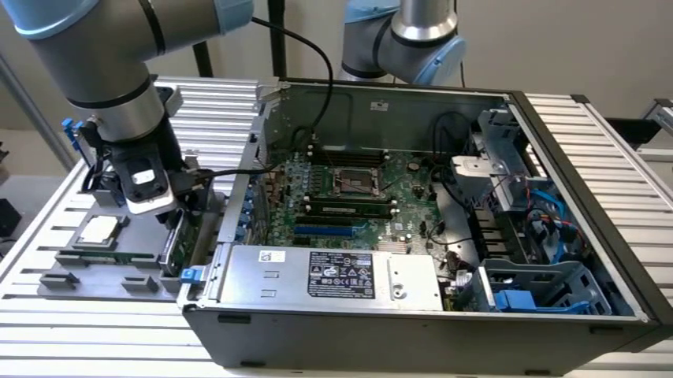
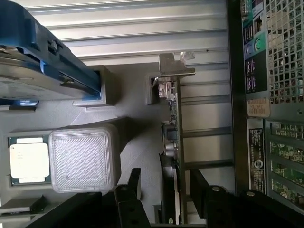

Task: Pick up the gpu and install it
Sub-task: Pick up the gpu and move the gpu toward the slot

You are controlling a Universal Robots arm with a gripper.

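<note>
The gpu (image 2: 175,123) stands on its edge in a slot of the grey parts tray (image 2: 137,137), with its silver bracket (image 2: 173,69) at the far end. I see it edge on, green board on one side and black on the other. My gripper (image 2: 166,202) is open and straddles the card's near end, one black finger (image 2: 134,187) on each side with a gap to the card. In the exterior view the gripper (image 1: 176,216) hangs over the gpu (image 1: 179,240) at the tray's side nearest the computer case.
The open computer case (image 1: 421,331) with its motherboard (image 1: 347,189) lies just beside the tray (image 1: 63,285). A silver CPU chip (image 1: 100,230) and a hard drive in a blue frame (image 2: 28,71) sit in the tray. A second arm (image 1: 405,39) stands behind the case.
</note>
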